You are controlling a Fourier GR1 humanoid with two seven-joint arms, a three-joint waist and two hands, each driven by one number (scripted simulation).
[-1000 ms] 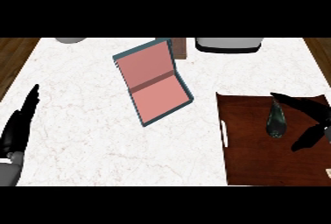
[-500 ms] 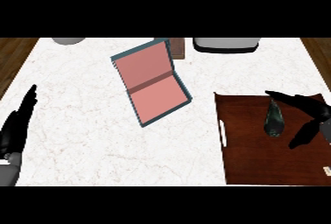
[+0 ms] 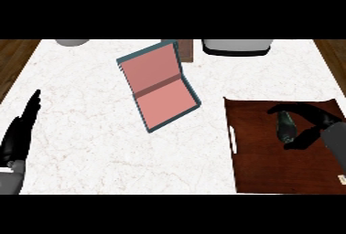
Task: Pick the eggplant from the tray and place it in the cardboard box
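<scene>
Status: the dark, elongated eggplant (image 3: 286, 126) lies on the dark brown wooden tray (image 3: 270, 169), in its upper middle part. Your right hand (image 3: 317, 127) brackets it, fingers arched over the top end and the thumb below at the lower end, curled about it without visibly closing — whether the pads touch the skin cannot be told. By that judgement the pick is in hand, not done; lift, carry and placement all remain.

The target, a teal-edged shallow cardboard box with a pink interior (image 3: 159, 91), sits tilted on the white marble counter (image 3: 88, 137), well apart from the tray to the upper left. Bare counter runs between them — an open route for the carry.

Note the tray's left rim and the box's raised edge (both must be cleared).

Your left hand (image 3: 19, 132) rests at the left edge, fingers straight, holding nothing.
</scene>
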